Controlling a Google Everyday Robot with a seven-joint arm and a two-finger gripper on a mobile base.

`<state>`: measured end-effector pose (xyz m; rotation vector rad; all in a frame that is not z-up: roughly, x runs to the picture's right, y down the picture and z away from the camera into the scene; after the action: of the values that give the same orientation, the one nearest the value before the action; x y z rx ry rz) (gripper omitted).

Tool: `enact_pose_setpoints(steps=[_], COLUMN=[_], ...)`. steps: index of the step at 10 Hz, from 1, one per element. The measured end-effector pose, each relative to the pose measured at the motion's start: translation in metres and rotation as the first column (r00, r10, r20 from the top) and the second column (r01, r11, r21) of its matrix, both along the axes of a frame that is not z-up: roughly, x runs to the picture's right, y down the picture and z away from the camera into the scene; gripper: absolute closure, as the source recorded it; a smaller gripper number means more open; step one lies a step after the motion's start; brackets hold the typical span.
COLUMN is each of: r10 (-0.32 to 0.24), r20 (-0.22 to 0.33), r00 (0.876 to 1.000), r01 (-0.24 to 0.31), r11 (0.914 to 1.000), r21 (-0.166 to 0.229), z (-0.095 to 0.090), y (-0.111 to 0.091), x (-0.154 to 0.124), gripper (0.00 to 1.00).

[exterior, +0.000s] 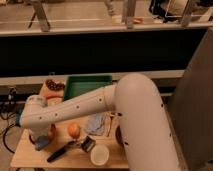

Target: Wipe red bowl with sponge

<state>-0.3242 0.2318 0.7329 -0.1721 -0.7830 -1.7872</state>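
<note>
The red bowl [50, 133] sits at the left front of the wooden table [30, 156], mostly hidden by my arm. My gripper [38, 139] hangs down from the white wrist right over the bowl's left side. A bluish piece [43, 144] shows at the gripper's lower end, at the bowl's front rim; it may be the sponge, but I cannot tell for sure.
An orange [74, 130] lies right of the bowl. A black-handled brush [67, 149], a white cup [100, 155], a grey-blue cloth [96, 124], a green tray [87, 85] and a dark bowl [119, 136] fill the table. A wooden board with dark items [54, 86] stands at the back left.
</note>
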Motion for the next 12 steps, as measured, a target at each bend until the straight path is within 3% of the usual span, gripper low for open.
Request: enact_pose_setpoints(steps=[6,12], r10=[0.041,0.036], r20=[-0.094,-0.084], r00=[0.995,0.996], r01=[-0.043,-0.036], r11=[0.9989,0.9994], r21=[-0.021,-0.003], z=[0.0,0.018], y=[-0.006,-0.024], x=[0.058,0.036], gripper=[0.95,0.95])
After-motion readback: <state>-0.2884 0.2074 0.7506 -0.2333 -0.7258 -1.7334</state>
